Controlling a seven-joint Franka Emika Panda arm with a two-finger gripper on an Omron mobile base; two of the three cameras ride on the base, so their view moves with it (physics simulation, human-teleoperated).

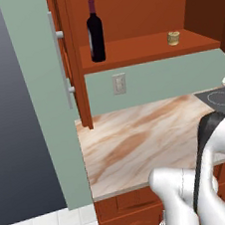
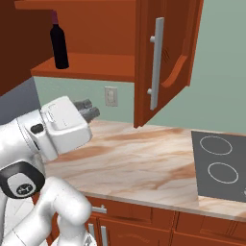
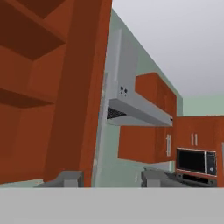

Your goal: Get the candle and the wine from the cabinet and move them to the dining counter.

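In the left base view, the reddish-brown wooden wall cabinet (image 1: 141, 10) is seen with its doors swung open. The dark glass wine bottle with a maroon neck capsule (image 1: 95, 34) stands upright on the cabinet's bottom shelf, near that shelf's front left corner. The small squat yellowish-tan candle (image 1: 173, 37) rests on the same shelf, well apart from the bottle, toward the right end and near the front edge. A beige wall outlet (image 1: 119, 84) is set in the pale green wall below the cabinet. Beneath it lies the tan marble-patterned desk (image 1: 134, 147), with a black stovetop (image 1: 218, 98) inset at its back right corner.

In the right base view, the wine bottle (image 2: 59, 43) is seen upright near the front left corner of the cabinet (image 2: 96, 65) shelf. An open cabinet door with a long vertical silver bar handle (image 2: 156, 62) hangs above the back edge of the desk (image 2: 139, 166). The end effector (image 2: 90, 109) is held above the left part of the desk, below the shelf and apart from the bottle; its two dark fingers are parted and nothing is between them. The stovetop (image 2: 220, 166) sits at the right end of the desk.

In the hand view, the end effector (image 3: 111, 178) shows two grey fingertips standing apart with nothing between them. Cabinet wood (image 3: 52, 87) is seen at the left, with a grey range hood (image 3: 131, 98) and a black microwave (image 3: 195, 161) beyond.
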